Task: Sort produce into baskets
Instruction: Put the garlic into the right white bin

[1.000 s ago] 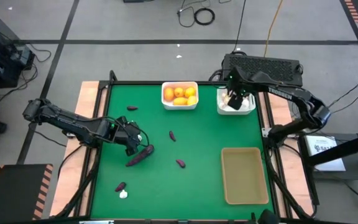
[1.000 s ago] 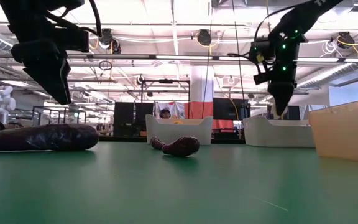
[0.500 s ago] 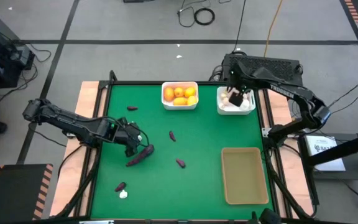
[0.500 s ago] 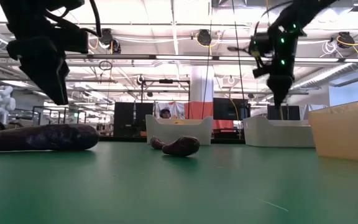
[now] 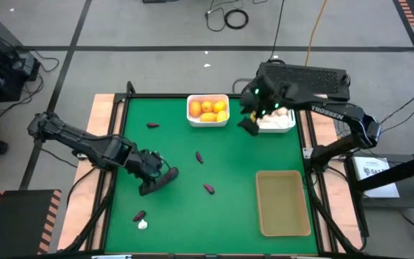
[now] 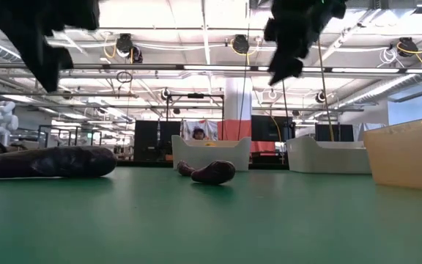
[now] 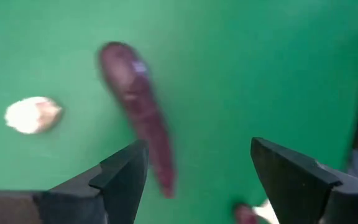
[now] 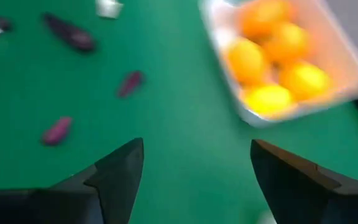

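Green felt-looking desk [image 5: 228, 158] for us today, with smooth white plastic bins at the far edge: one [image 5: 208, 110] full of round orange-yellow fruit [image 8: 266, 50], the other [image 5: 277, 121] holding lumpy white bulbs. A flat tan tray [image 5: 282, 203] sits empty near the right.

Since a second ago, our right end effector [image 5: 250, 124] swung off the bulb bin toward the desk, fingers spread wide, holding nothing. Our left end effector [image 5: 149, 183] rose above the long purple piece [image 7: 138, 106], open with the piece below its fingers, not pinched yet.

That piece lies diagonally, long axis running near-left to far-right. Small purple bits [image 5: 208, 188] and a bulb [image 5: 143, 224] are scattered around.
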`<move>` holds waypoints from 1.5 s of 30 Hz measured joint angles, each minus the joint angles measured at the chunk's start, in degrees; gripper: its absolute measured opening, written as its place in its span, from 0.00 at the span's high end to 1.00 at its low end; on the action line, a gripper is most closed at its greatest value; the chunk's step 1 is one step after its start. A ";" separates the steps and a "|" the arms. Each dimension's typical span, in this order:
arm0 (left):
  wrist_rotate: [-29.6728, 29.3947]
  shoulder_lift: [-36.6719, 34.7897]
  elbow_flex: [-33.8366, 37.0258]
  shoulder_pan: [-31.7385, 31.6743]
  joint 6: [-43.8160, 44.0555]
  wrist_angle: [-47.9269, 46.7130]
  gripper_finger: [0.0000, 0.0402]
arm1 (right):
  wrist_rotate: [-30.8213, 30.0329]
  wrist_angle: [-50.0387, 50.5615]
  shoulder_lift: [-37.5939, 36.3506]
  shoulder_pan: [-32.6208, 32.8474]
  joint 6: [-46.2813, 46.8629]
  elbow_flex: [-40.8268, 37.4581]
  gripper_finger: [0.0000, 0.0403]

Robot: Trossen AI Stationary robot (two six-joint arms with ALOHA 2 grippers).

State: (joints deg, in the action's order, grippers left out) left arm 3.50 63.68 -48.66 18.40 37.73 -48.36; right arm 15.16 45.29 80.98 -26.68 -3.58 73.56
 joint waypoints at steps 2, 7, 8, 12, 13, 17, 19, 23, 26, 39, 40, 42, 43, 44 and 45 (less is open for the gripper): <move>0.34 0.00 -1.11 3.00 3.21 0.48 0.28 | 0.01 -2.18 0.09 5.06 1.23 0.00 0.29; 0.96 0.01 -2.06 12.77 15.09 1.61 0.28 | -0.14 -6.83 0.14 17.87 3.71 -0.02 0.29; 0.91 0.16 -2.06 14.76 17.67 1.59 0.28 | -0.63 -7.84 0.14 20.26 4.35 -0.02 0.29; -0.98 2.45 -1.72 23.57 23.95 3.58 0.28 | -7.15 -13.74 0.14 29.83 6.40 -1.14 0.29; -1.49 3.55 -1.64 25.56 23.91 5.28 0.28 | -8.63 -15.70 0.14 31.93 6.72 -1.92 0.29; -2.16 8.75 -1.62 30.86 20.49 12.87 0.28 | -13.76 -23.98 0.41 38.63 8.02 -5.60 0.29; -2.23 11.39 -1.62 32.11 16.96 15.51 0.28 | -16.66 -27.34 0.58 41.12 8.88 -7.72 0.29; -2.26 16.09 -1.58 33.51 12.51 15.88 0.28 | -20.60 -33.17 1.51 44.19 12.27 -11.38 0.29; -2.26 18.87 -1.56 33.88 9.86 15.87 0.28 | -21.66 -36.49 2.37 45.64 14.49 -13.62 0.29; -1.83 26.45 -1.53 34.31 4.71 14.82 0.28 | -21.43 -43.78 4.61 47.06 13.04 -15.40 0.29; -1.50 26.77 -1.52 34.28 4.07 14.78 0.28 | -21.40 -43.88 4.72 47.06 12.71 -15.37 0.29; -0.74 27.16 -1.51 34.26 3.14 14.82 0.28 | -21.41 -43.85 4.94 47.04 12.23 -15.39 0.29; -0.70 27.37 -1.53 34.28 2.33 14.72 0.28 | -21.42 -43.88 4.99 47.04 12.02 -15.39 0.29; -0.66 27.47 -1.51 34.28 2.13 14.63 0.28 | -21.42 -43.81 5.03 47.04 11.90 -15.39 0.29; -0.67 27.46 -1.51 34.28 1.98 14.60 0.28 | -21.42 -43.83 5.06 47.04 11.89 -15.39 0.29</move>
State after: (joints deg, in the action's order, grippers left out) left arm 2.83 91.14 -50.17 52.69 39.70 -33.76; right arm -6.26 1.46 86.04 20.36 8.32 58.17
